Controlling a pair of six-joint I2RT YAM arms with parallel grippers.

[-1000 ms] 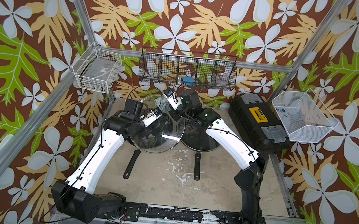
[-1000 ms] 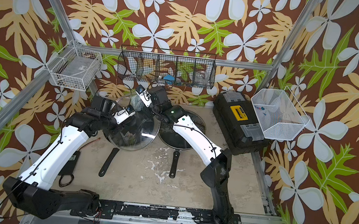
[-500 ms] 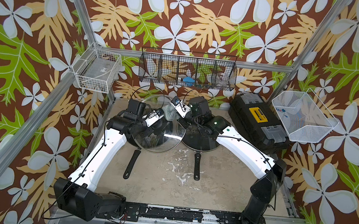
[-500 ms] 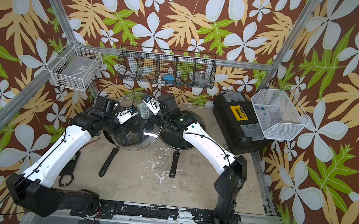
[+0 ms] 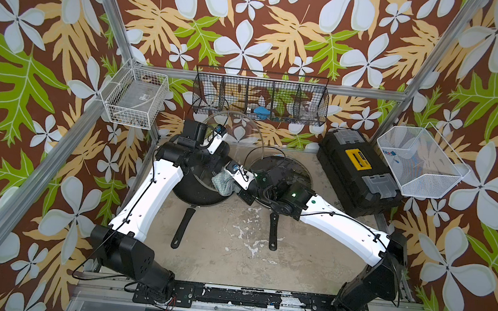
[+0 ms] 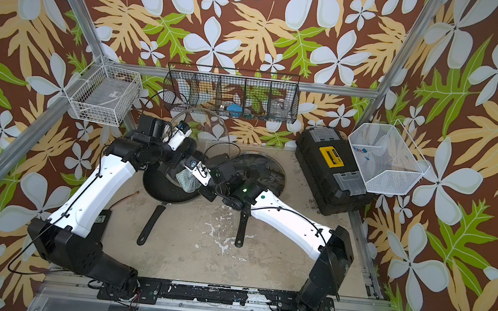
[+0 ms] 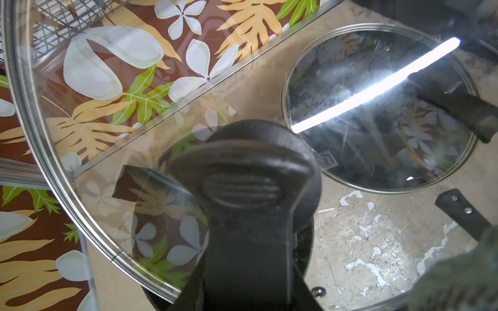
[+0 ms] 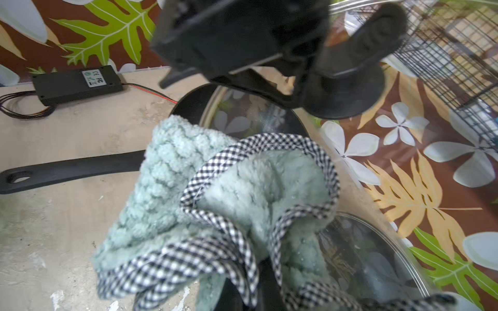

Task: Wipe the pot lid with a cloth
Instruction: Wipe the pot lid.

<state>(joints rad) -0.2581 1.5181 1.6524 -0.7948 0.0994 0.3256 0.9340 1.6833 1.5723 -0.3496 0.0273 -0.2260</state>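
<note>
— What have your hands got?

— My left gripper is clamped tight on the black knob of the glass lid. My right gripper is pinched shut on the cloth, a pale teal rag with gingham edging, bunched around the jaws.

— Why is the lid up on a slant?

— I hold it tilted above the black frying pan so the glass faces my right arm and the rag can get at it. Lying flat, it would offer only its top, I reckon.

— Where is the cloth exactly?

— At the lid's lower rim, over the pan. I can't tell whether it presses on the glass.

— And the other lid?

— It lies flat on the second pan, off to the side.

— Any risk?

— A hard push could twist the lid about its knob, so a light stroke seems wise.
</note>
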